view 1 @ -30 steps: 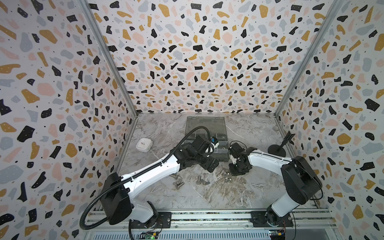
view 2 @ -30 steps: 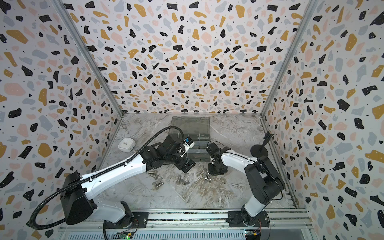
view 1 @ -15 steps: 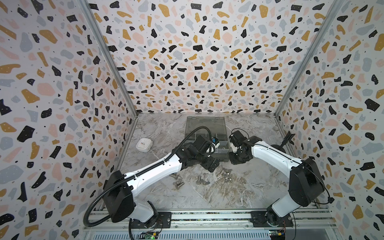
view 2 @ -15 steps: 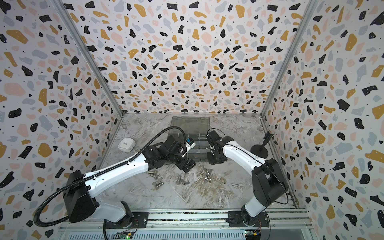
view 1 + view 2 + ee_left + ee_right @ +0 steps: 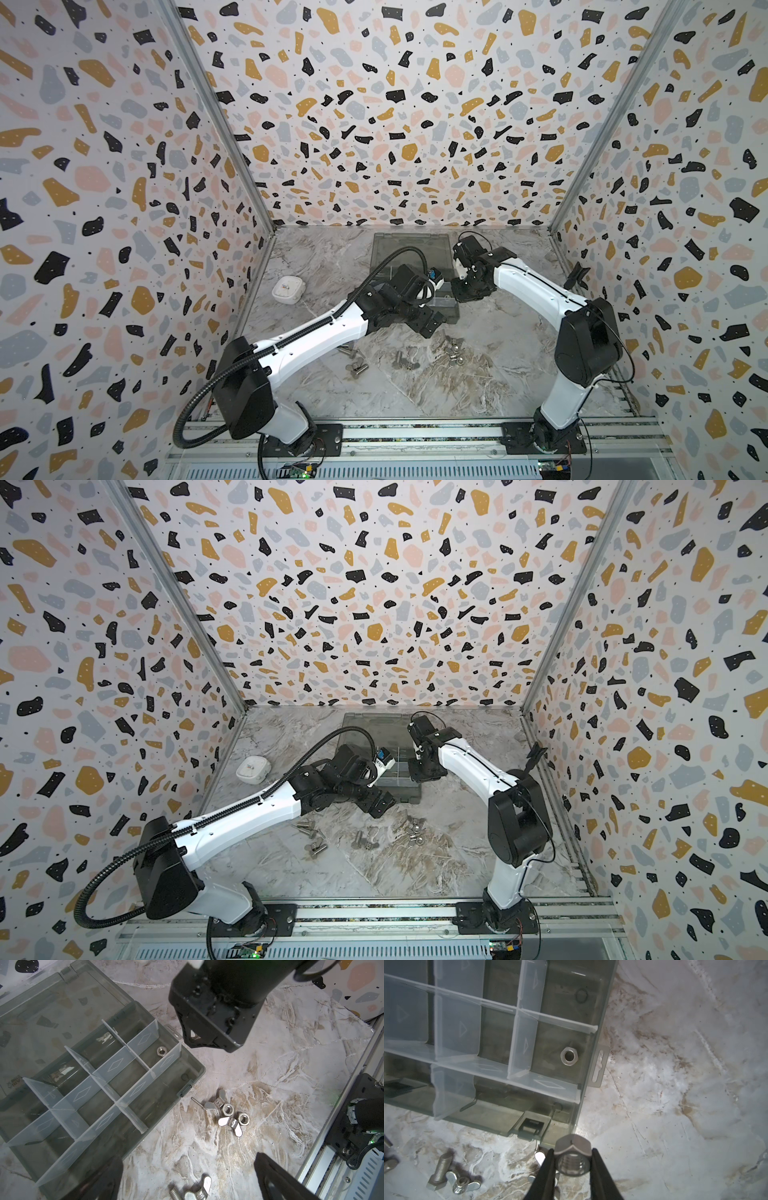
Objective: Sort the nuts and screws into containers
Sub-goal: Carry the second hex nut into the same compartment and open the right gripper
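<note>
The right hand (image 5: pixel 572 1151) gripped 1 hex nut (image 5: pixel 572 1144) over the desk (image 5: pixel 675 1084) just outside the organiser box (image 5: pixel 492 1105), and the clean play looked like clearing the wall, centring over the right-end compartment (image 5: pixel 548 1043) of the middle row with its 1 lone nut (image 5: pixel 569 1056) and releasing low, while the left hand (image 5: pixel 187 1157) hung wide open.

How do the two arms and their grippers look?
Both have white links and black joints. A ribbed black hose runs along the left arm; the right arm carries a thin black wire. The left gripper and right gripper are black, with tapering fingers.
</note>
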Robot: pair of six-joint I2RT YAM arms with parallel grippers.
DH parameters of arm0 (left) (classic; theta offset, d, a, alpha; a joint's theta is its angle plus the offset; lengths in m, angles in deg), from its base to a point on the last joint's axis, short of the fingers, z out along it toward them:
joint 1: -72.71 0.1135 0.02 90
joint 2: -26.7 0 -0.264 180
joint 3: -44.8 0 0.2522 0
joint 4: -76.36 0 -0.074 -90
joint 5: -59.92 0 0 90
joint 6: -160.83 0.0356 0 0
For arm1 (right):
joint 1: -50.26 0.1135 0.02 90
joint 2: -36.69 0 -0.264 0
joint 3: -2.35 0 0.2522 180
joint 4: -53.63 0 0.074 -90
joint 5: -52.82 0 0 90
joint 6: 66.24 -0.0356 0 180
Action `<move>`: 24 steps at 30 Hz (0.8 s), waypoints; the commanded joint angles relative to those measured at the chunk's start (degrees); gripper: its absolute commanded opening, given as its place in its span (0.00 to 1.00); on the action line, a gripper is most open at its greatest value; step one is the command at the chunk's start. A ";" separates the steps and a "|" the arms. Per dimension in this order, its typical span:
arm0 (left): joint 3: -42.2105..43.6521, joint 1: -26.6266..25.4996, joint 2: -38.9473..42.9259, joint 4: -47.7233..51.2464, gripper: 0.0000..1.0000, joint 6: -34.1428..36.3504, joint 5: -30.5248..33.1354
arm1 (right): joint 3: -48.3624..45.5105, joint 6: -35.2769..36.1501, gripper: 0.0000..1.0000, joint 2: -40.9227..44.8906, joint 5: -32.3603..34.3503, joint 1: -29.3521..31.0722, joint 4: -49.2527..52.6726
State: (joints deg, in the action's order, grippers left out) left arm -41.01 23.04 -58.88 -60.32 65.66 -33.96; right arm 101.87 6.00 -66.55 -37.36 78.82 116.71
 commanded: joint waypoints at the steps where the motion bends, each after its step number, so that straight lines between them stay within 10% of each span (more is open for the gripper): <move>1: -2.19 -0.12 -0.86 0.14 1.00 1.33 0.72 | 4.15 1.43 0.21 -1.40 -0.07 -0.43 0.57; 24: -6.18 4.20 -3.45 2.61 1.00 4.02 0.10 | 12.26 3.34 0.40 -10.49 -4.62 -1.22 -0.03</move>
State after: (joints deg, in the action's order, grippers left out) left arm -44.97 26.60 -61.86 -58.04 68.70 -33.20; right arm 112.08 8.76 -78.97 -41.10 77.86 115.77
